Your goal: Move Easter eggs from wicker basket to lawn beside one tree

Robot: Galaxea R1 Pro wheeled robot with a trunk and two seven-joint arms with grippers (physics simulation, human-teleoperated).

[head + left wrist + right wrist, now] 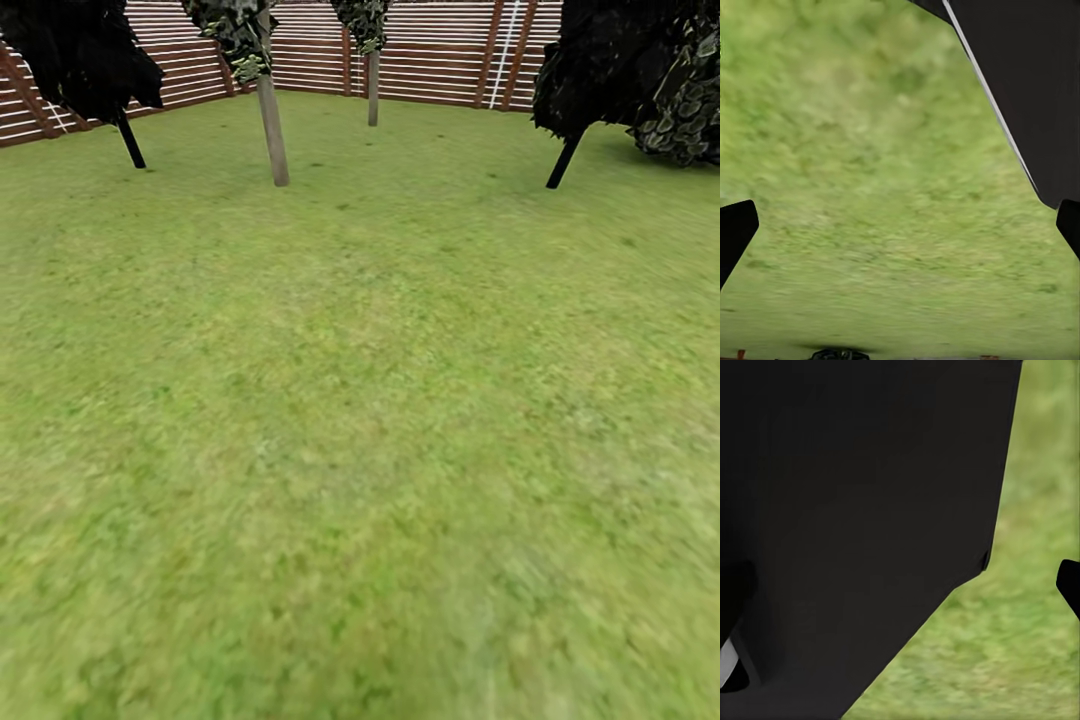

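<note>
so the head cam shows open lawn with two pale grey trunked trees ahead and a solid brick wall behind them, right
Not quite. The head view shows the lawn and two pale grey trunked trees ahead, but behind them stands a slatted fence of red-brown posts and red-brown horizontal boards, not a solid brick wall.

Wide mottled green lawn [360, 450] runs ahead to the slatted red-brown fence [430, 60] at the back. Pale straight-trunked tree [271, 120] stands far ahead to the left, a second one [373, 85] behind it by the fence. Left gripper [900, 225] hangs over grass, a black robot body panel [1020, 82] beside it.
</note>
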